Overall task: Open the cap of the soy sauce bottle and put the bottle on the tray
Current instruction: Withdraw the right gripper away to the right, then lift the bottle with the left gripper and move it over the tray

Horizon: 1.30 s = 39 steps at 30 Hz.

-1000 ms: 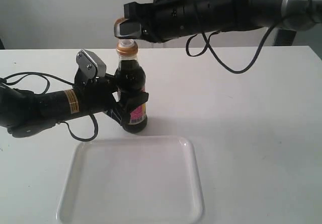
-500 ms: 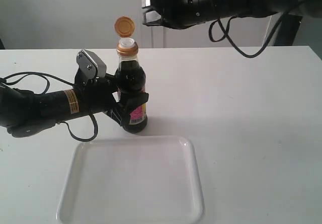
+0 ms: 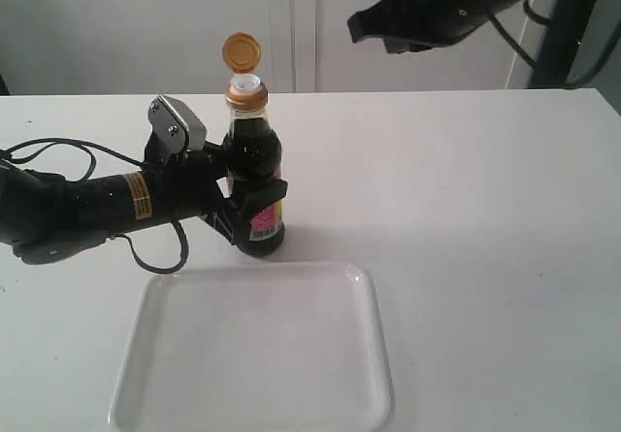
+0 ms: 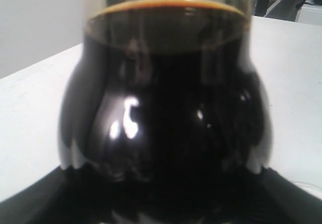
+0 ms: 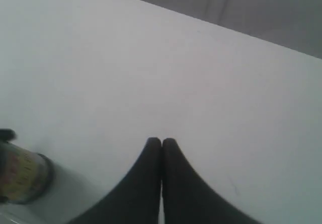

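The soy sauce bottle stands upright on the white table just behind the tray. Its golden-orange cap is flipped up and open above the collar, with the white spout showing. My left gripper is shut on the bottle's body from the left; in the left wrist view the dark bottle fills the frame. My right gripper is shut on nothing, raised high at the upper right of the exterior view, well away from the bottle. The bottle's base shows at the edge of the right wrist view.
The left arm and its cables lie on the table at the left. A dark stand is at the back right. The white tray lies in front of the bottle, near the table's front edge.
The right gripper left the cap, which now stands flipped open, and has withdrawn up and to the right. The left gripper and bottle have not moved.
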### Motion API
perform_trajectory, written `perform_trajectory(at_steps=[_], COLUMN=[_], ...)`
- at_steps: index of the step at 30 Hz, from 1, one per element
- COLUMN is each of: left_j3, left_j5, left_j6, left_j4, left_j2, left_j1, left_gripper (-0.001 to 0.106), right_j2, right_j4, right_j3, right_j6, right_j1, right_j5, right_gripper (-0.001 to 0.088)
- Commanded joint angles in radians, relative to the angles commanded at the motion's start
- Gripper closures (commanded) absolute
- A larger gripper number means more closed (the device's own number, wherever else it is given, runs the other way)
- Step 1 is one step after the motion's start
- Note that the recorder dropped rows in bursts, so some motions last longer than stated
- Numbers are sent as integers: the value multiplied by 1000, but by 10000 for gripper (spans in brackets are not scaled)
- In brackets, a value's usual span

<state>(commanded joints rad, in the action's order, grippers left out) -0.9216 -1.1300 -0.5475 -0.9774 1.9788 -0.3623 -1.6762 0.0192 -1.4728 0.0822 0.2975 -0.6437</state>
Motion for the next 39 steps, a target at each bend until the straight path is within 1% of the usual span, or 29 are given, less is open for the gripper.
perform_trajectory(at_steps=[7,12,13,14,15,16,17,18,20,22,26,28,32,35,39], left_j3=[0,0,0,0,0,0,0,0,0,0,0,0,0,0,6], left_j5=[-2,2,6,8,8,8,8,6,-11,-11,7,33,60,62,62], left_j6=[-9,-18,-24,-24,-24,-24,-28,-28,-28,-28,-28,-45,-78,-103,-179], left_j4=[19,39,39,39,39,42,42,42,49,49,40,28,15,-23,-67], left_j2=[-21,-42,-45,-45,-47,-47,-47,-47,-52,-72,-144,-179,-228,-264,-311], left_j1=[0,0,0,0,0,0,0,0,0,0,0,0,0,0,0], left_gripper=[1053,1053,1053,1053,1053,1053,1053,1053,1053,1053,1053,1053,1053,1053,1053], right_j2=[65,126,157,177,220,245,297,326,424,489,592,632,681,714,750], right_j4=[0,0,0,0,0,0,-9,-19,-19,-19,-19,-19,-19,-19,-19], right_j3=[114,195,224,243,283,308,361,389,486,565,704,755,817,854,908], right_j6=[0,-12,-18,-28,-39,-45,-62,-71,-90,-90,-90,-90,-90,-90,-90], right_j1=[-75,-155,-182,-195,-216,-223,-231,-231,-231,-231,-231,-231,-231,-231,-231], right_j5=[-7,-5,1,8,31,48,84,104,175,224,342,392,433,439,456], right_gripper=[868,868,868,868,868,868,868,868,868,868,868,868,868,868,868])
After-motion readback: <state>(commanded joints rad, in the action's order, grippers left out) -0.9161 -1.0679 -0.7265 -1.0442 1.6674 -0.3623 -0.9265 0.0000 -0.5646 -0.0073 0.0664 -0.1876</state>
